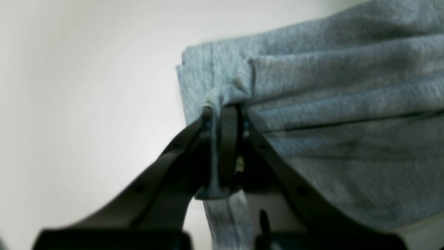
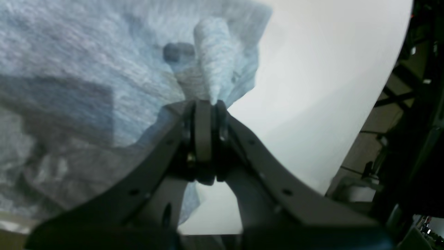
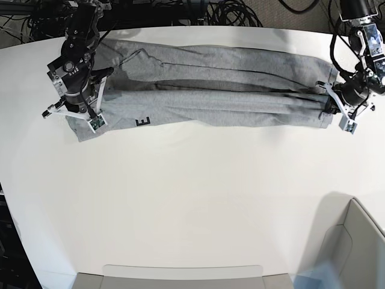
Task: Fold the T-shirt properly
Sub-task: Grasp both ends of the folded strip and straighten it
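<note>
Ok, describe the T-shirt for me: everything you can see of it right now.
The T-shirt is heather-grey knit cotton, stretched into a long, creased band across the white table's far side. A black block letter shows near one end. The left gripper and the right gripper each pinch bunched fabric at opposite ends, jaws shut on it.

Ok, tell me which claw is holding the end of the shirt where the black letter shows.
The right claw, at the left of the base view: a black E shows on the T-shirt close beside it. No lettering is visible near the left claw.
</note>
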You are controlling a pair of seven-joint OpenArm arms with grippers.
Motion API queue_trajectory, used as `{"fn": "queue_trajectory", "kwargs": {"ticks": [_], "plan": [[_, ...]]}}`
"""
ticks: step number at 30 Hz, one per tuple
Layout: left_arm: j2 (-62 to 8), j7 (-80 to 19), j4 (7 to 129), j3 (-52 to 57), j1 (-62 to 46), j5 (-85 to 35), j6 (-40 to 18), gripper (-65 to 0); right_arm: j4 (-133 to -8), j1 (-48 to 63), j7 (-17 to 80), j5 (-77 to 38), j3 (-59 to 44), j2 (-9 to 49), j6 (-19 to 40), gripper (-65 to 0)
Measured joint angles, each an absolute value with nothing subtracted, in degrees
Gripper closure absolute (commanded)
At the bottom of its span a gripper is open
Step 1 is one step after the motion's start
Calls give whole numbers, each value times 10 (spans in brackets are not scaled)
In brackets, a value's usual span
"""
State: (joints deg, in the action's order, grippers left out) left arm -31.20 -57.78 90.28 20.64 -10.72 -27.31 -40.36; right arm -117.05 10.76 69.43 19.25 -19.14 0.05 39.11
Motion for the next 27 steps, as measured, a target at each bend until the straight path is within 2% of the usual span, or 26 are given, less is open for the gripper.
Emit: {"fn": "queue_trajectory", "kwargs": {"ticks": [18,19,24,27], "plan": [[-312,-578,901,205,-144,-272,-403,0,-1170,183,692,190,-212,-15,391,0],[-312,-577,902,205,-147,-272,-404,-21,-1170,183,692,190,-212,-15,391,0],[-312,-582,904,207,-156,-269,-403,-202,-1170,183,693,193,-212,-15,391,0],[-313,-582,929,208,-162,-268,-401,-272,-1170,183,695,197,-214,-15,391,0]]}}
